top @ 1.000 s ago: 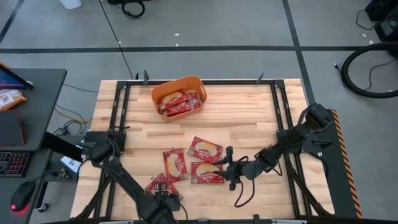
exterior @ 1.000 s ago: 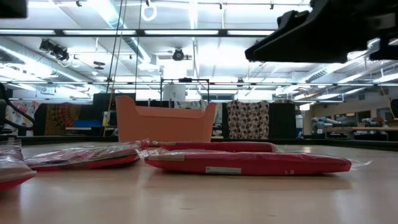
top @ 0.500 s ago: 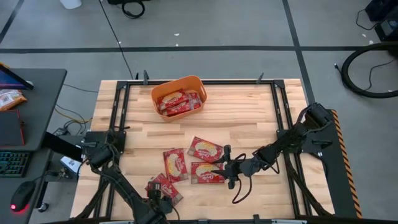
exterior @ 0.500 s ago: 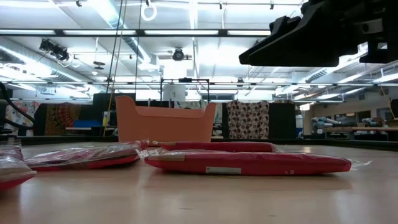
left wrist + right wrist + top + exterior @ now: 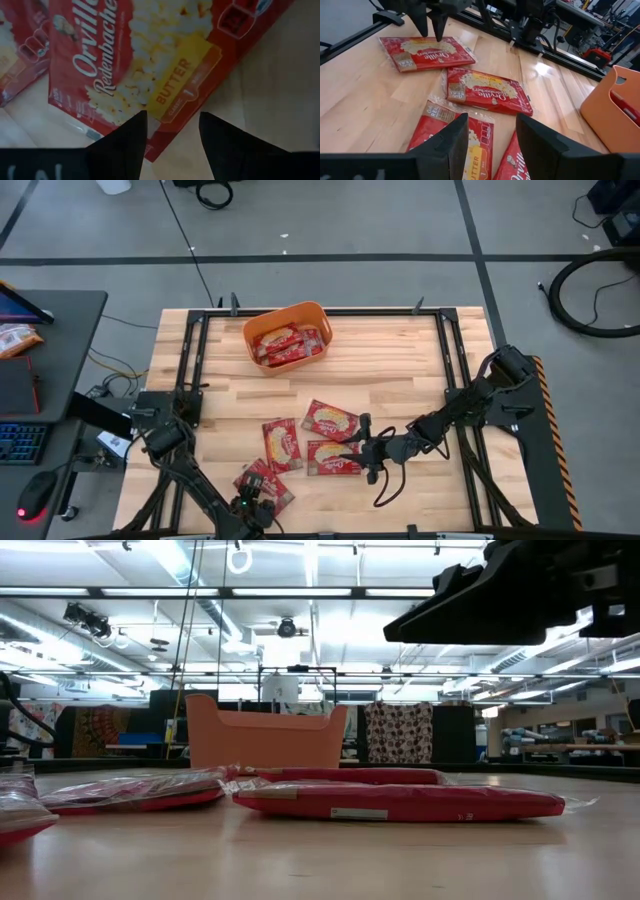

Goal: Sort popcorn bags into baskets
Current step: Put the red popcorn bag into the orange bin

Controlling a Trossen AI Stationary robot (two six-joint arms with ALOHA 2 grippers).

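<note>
The left gripper (image 5: 170, 145) hangs fingers apart over a flat red popcorn packet (image 5: 262, 480) at the table's near edge; the right gripper (image 5: 362, 450), also spread, hovers beside another packet (image 5: 333, 457). Thin slippery film may slide away or bunch instead of being pinched. The orange plastic tub (image 5: 288, 338), already holding packets, sits well apart on the pale wooden tabletop (image 5: 390, 370); grey concrete floor surrounds it.

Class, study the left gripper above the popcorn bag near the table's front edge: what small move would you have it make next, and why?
Probably a short descent. In the left wrist view the left gripper is open, its fingers straddling one edge of a popcorn bag without gripping it. Lowering until the edge sits between the fingers would allow a grasp for carrying to the orange basket. The right gripper hovers by another bag.
</note>
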